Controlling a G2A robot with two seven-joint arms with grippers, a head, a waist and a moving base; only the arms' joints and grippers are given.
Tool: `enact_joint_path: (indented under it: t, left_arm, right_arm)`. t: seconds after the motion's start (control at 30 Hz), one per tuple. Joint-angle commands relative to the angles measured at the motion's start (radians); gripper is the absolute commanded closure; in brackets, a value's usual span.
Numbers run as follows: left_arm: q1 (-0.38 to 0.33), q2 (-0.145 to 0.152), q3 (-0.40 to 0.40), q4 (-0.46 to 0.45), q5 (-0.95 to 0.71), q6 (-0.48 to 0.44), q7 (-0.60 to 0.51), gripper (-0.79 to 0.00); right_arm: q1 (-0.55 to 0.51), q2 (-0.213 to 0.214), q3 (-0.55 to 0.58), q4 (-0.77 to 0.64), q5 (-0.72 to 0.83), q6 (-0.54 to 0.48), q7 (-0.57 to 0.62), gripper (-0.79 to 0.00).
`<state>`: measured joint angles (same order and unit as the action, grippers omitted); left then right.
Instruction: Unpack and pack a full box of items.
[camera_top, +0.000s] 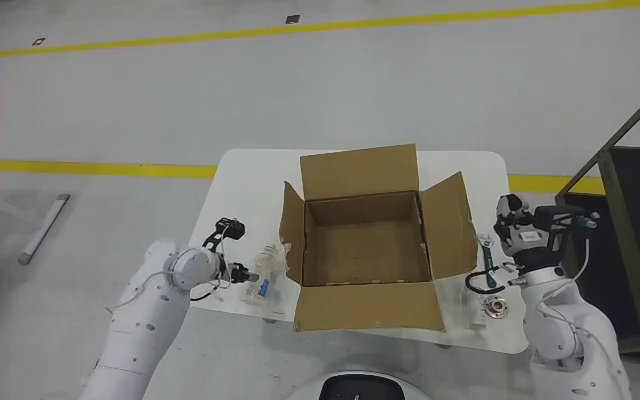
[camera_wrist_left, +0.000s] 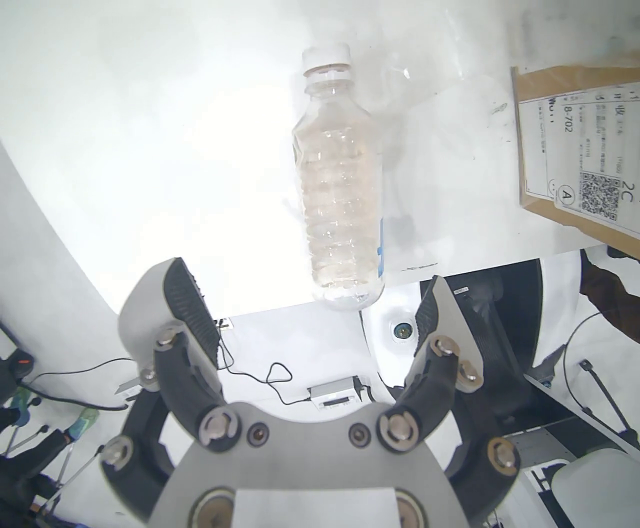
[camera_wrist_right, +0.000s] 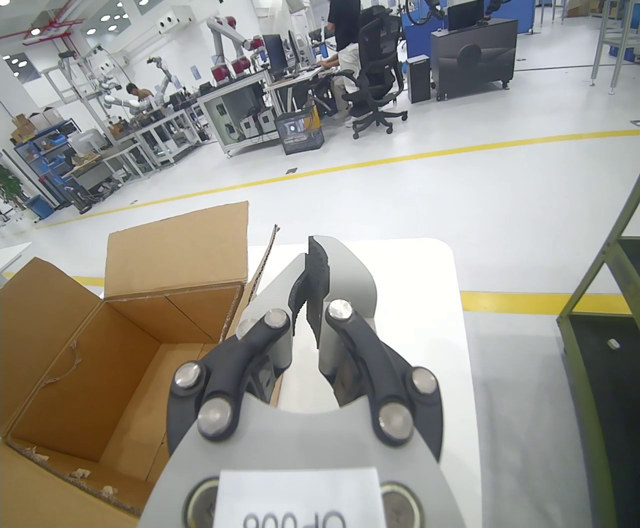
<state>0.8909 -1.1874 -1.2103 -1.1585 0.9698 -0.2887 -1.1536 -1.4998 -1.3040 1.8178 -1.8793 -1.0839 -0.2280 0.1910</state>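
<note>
Pale grey floor (camera_top: 150, 100) with yellow lines (camera_top: 300, 27), cluttered workbenches (camera_wrist_right: 150, 135), black office chairs (camera_wrist_right: 375, 75), olive metal rack (camera_wrist_right: 607, 400).

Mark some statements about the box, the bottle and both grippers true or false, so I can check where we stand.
1. The cardboard box is open, with nothing showing inside. True.
2. The left gripper is shut on the bottle. False: it is open, and the bottle lies free on the table ahead of it.
3. The bottle lies on its side beside the box. True.
4. The right gripper holds an item. False: it is shut on nothing.
5. Small items lie on the table on the box's other side. True.
</note>
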Motion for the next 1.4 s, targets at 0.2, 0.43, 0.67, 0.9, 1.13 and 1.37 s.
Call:
enact_joint_path:
  t: [0.2, 0.43, 0.67, 0.9, 1.13, 1.37]
  left_arm:
    - [-0.124, -0.037, 0.118, 0.246, -0.033, -0.065, 0.048, -0.785]
    - [-0.196, -0.077, 0.223, 0.396, -0.002, -0.086, 0.131, -0.785]
    - [-0.244, -0.117, 0.299, 0.539, 0.017, -0.091, 0.204, -0.785]
    - [-0.29, -0.147, 0.337, 0.633, 0.008, -0.116, 0.25, -0.785]
    - [-0.308, -0.162, 0.364, 0.665, 0.034, -0.14, 0.293, -0.573]
    - [-0.31, -0.169, 0.395, 0.65, 0.088, -0.169, 0.335, -0.132]
  right_arm:
    - [-0.027, 0.004, -0.002, -0.021, 0.0, 0.013, 0.011, 0.0]
    - [-0.04, 0.007, 0.003, -0.031, 0.003, 0.022, 0.019, 0.0]
    - [-0.054, 0.011, 0.01, -0.038, 0.012, 0.028, 0.031, 0.0]
    - [-0.058, 0.014, 0.0, -0.037, 0.014, 0.033, 0.033, 0.0]
    - [-0.048, 0.017, -0.011, -0.027, 0.02, 0.035, 0.038, 0.0]
    - [-0.04, 0.02, -0.021, -0.017, 0.023, 0.035, 0.039, 0.0]
